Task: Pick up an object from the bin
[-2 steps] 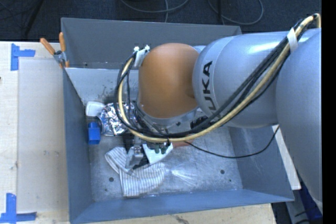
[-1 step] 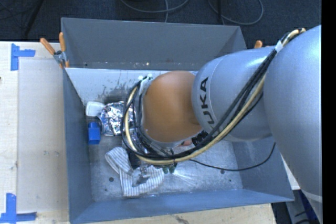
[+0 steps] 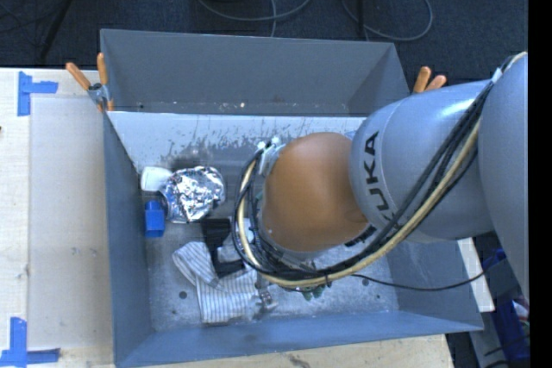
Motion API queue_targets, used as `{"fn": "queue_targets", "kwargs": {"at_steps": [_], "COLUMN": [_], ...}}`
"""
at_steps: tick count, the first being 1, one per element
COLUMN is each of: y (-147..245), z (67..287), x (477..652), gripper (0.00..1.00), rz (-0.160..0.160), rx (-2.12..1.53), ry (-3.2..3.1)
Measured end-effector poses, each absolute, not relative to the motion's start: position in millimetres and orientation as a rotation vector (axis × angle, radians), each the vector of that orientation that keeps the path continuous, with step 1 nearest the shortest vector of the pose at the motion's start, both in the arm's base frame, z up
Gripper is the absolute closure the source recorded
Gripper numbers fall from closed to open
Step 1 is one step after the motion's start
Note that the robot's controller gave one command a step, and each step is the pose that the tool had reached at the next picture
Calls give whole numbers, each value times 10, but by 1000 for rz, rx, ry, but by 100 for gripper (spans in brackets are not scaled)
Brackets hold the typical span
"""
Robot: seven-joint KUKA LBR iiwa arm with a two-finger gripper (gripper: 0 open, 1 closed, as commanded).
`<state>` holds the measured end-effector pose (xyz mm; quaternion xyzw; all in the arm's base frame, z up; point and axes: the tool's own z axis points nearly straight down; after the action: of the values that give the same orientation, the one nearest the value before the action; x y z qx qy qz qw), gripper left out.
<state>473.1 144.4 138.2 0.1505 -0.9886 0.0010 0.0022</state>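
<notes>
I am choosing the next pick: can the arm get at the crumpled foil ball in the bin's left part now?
Probably yes. The crumpled foil ball lies uncovered; the arm is just to its right. A blue block and a white piece lie close on its left.

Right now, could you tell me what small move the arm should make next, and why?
I would guess a short straight lift: the orange cover sits low over the cloth and black thing, so rising would show whether either comes up.
</notes>
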Motion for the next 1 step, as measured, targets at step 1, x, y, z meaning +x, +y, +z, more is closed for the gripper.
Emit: {"fn": "queue_targets", "kwargs": {"at_steps": [1], "y": [1375], "z": [1208], "x": [4723], "gripper": [0], "rz": [1], "rx": [258], "ry": [-3127]}}
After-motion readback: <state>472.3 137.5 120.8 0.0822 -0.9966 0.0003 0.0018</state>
